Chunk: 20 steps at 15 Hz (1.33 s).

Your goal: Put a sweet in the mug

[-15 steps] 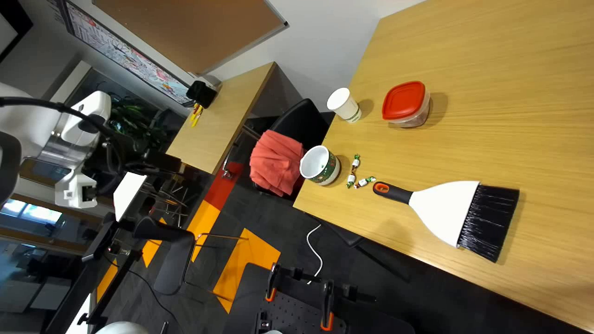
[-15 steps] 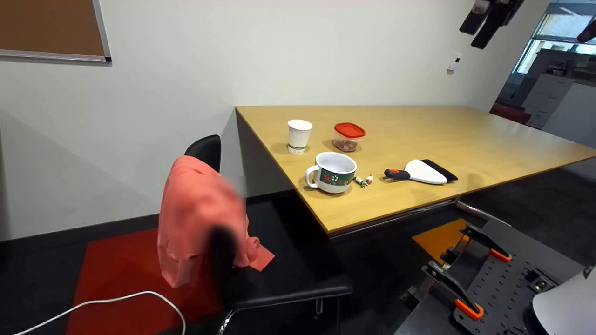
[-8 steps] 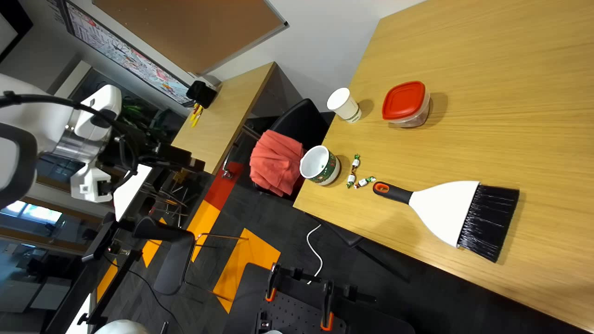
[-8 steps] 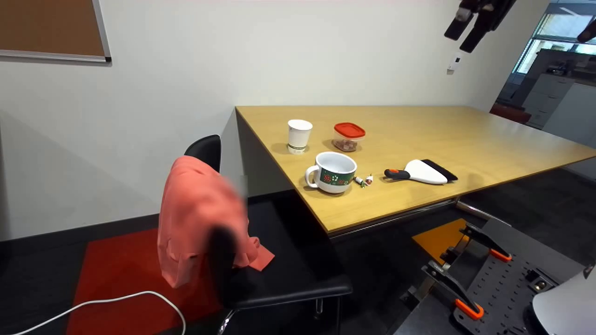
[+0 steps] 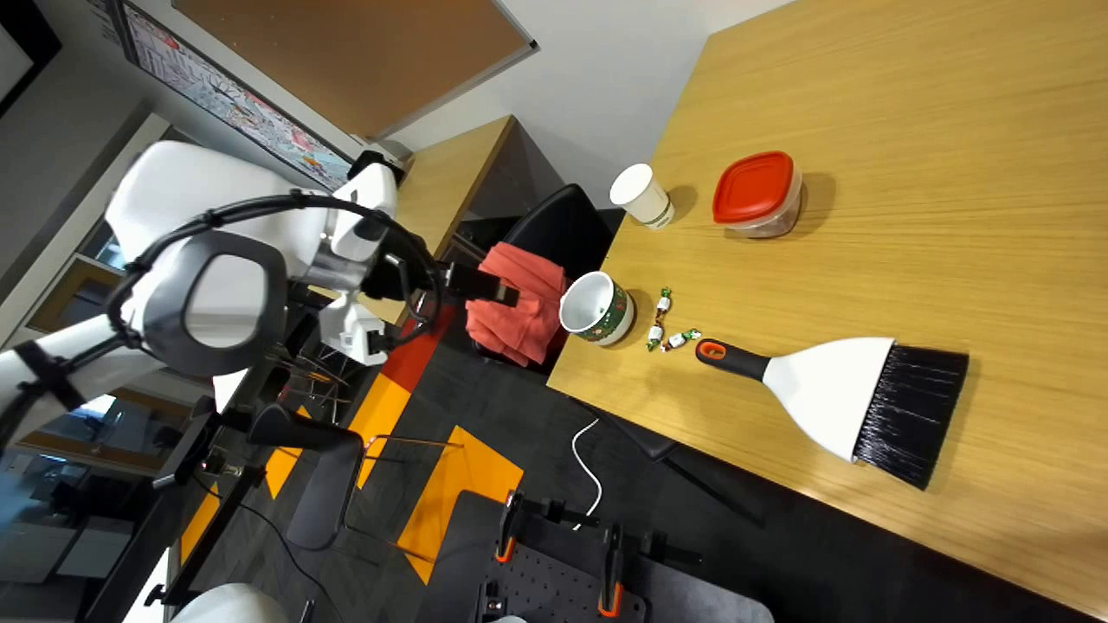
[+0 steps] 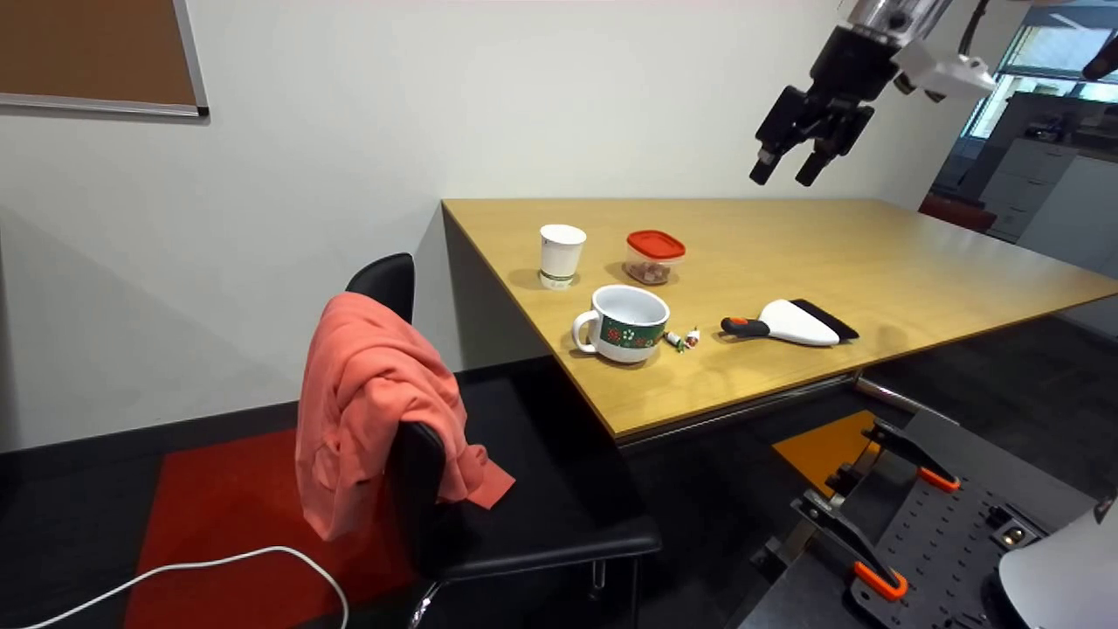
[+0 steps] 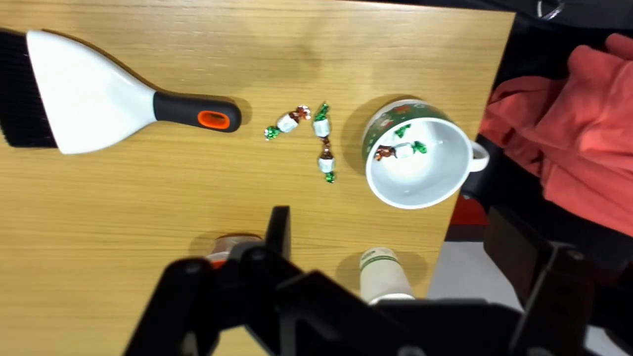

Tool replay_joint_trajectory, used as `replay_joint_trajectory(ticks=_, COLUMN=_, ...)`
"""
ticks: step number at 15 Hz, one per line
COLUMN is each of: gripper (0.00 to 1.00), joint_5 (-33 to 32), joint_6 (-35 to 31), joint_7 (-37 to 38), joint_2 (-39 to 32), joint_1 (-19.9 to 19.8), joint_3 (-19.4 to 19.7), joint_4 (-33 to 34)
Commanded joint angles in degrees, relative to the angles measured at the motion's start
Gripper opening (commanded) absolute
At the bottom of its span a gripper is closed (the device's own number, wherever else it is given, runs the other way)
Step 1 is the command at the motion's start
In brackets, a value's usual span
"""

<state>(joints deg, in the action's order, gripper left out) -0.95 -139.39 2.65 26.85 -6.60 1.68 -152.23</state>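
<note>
Across the wrist view, the gripper (image 7: 395, 236) has jaws spread wide on bare air; the glossy round mug (image 7: 420, 180) stands upright near a corner of the wood-grained table (image 7: 123, 207), two foil-twisted sweets (image 7: 404, 150) inside, three more sweets (image 7: 288, 122) beside the mug. In an exterior view, a touch of green shows inside the mug, and a black-bristled white brush (image 5: 827, 389) lies flat. In an exterior view, the mug's wall hides its sweets, the looped handle (image 6: 583, 334) shows, and the gripper hangs well apart from a clear, red-lidded tub (image 6: 653, 259).

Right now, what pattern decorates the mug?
Green band with red and white flower shapes; clearest in an exterior view.
</note>
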Motion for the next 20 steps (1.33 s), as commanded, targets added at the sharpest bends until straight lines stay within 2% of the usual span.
replay_joint_trajectory(ticks=1, gripper=1.0, joint_5=-5.67, joint_6=-6.63, joint_7=6.62, joint_2=-8.48, joint_1=-4.44, joint_3=-1.05, joint_4=0.89)
replay_joint_trajectory(ticks=3, gripper=1.0, joint_5=-7.86, joint_6=-6.52, joint_7=8.32, joint_2=-9.98, joint_1=-5.18, joint_3=-0.6, joint_4=1.07)
replay_joint_trajectory(ticks=4, gripper=1.0, joint_5=-6.15, joint_6=-5.93, joint_7=5.85, joint_2=-8.3, joint_1=-3.65, joint_3=0.45, joint_4=0.12)
replay_joint_trajectory(ticks=11, gripper=1.0, joint_5=-6.92, joint_6=-6.08, joint_7=6.72, joint_2=-9.95, joint_1=-4.17, joint_3=0.55, joint_4=0.69)
replay_joint_trajectory(ticks=15, gripper=1.0, joint_5=-8.36, joint_6=-9.01, joint_7=13.41, joint_2=-12.56, joint_1=-5.96, joint_3=-0.23, joint_4=1.61)
replay_joint_trajectory(ticks=20, gripper=1.0, joint_5=-7.19, joint_6=-15.23, joint_7=14.72, joint_2=-18.38, joint_1=-5.93, joint_3=1.03, joint_4=2.37)
